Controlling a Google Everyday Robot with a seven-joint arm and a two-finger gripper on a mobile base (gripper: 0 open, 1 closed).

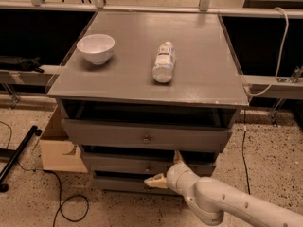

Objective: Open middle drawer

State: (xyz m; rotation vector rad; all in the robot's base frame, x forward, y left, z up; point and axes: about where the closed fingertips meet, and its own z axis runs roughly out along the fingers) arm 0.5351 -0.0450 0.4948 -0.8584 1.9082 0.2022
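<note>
End effector (pixel 166 170) at middle drawer (pixel 113 163), jaws spread

The grey surface (pixel 203 65) carries a white bowl (pixel 95 48) upright toward its left rear and a plastic bottle (pixel 164 62) lying on its side near the middle, apart from the bowl. The cabinet stands on a speckled floor (pixel 265 164), with a cardboard box (pixel 57 148) against its left side. The gripper (pixel 165 170) is low before the middle drawer (pixel 118 163), jaws spread.
</note>
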